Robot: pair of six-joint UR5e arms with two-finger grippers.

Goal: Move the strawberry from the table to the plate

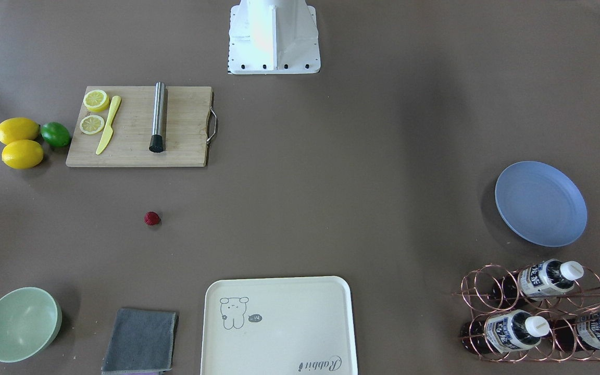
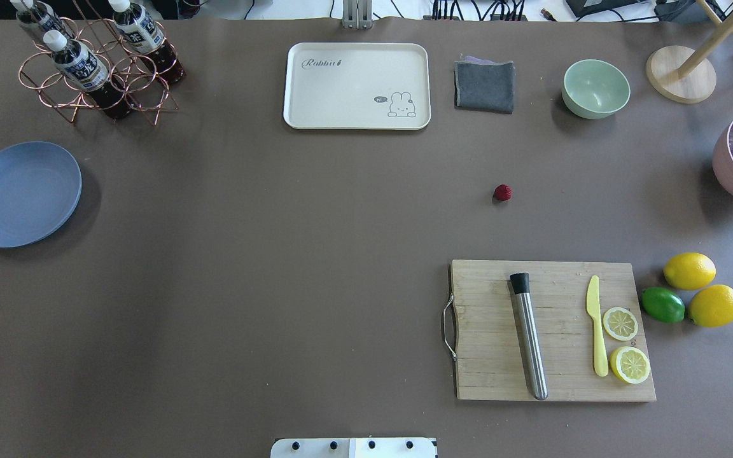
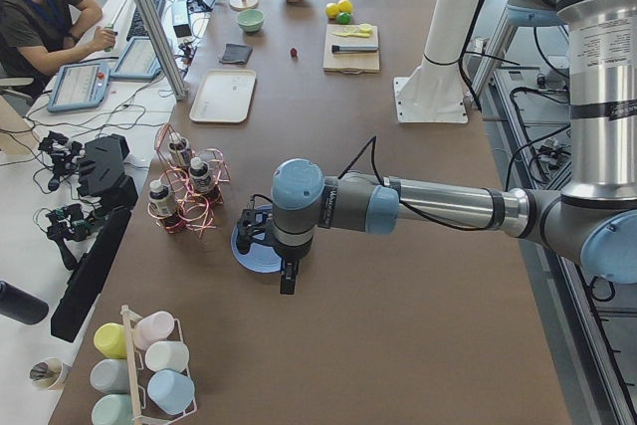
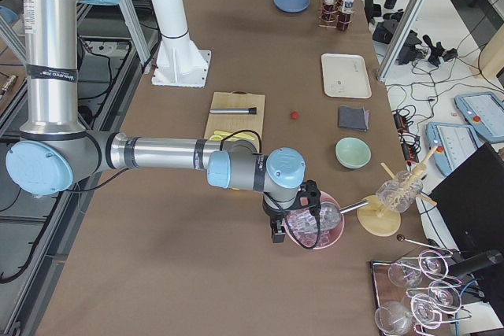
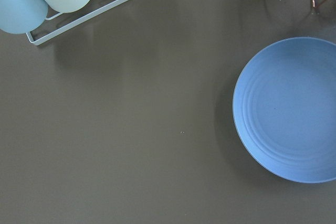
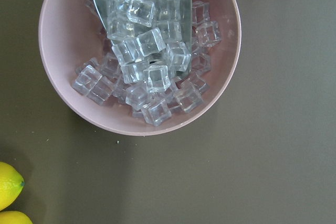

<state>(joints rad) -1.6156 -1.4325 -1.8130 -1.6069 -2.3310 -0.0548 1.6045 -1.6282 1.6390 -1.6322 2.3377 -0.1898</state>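
Observation:
The small dark-red strawberry point(image 1: 152, 219) point(image 2: 502, 193) lies alone on the grey-brown table point(image 1: 341, 198), between the cutting board and the grey cloth. The blue plate point(image 1: 540, 203) point(image 2: 20, 193) sits bare at the far end of the table on my left side, and fills the right of the left wrist view point(image 5: 289, 108). My left gripper point(image 3: 288, 282) hangs over the table beside the plate, and I cannot tell if it is open or shut. My right gripper point(image 4: 276, 234) hovers above a pink bowl of ice, its state also unclear.
A wooden cutting board point(image 2: 551, 331) holds a steel muddler, a yellow knife and lemon slices; two lemons and a lime point(image 2: 662, 305) lie beside it. A cream tray point(image 2: 357, 86), grey cloth point(image 2: 484, 86), green bowl point(image 2: 595, 88), bottle rack point(image 2: 96, 67) and ice bowl point(image 6: 139, 51) line the table's edges.

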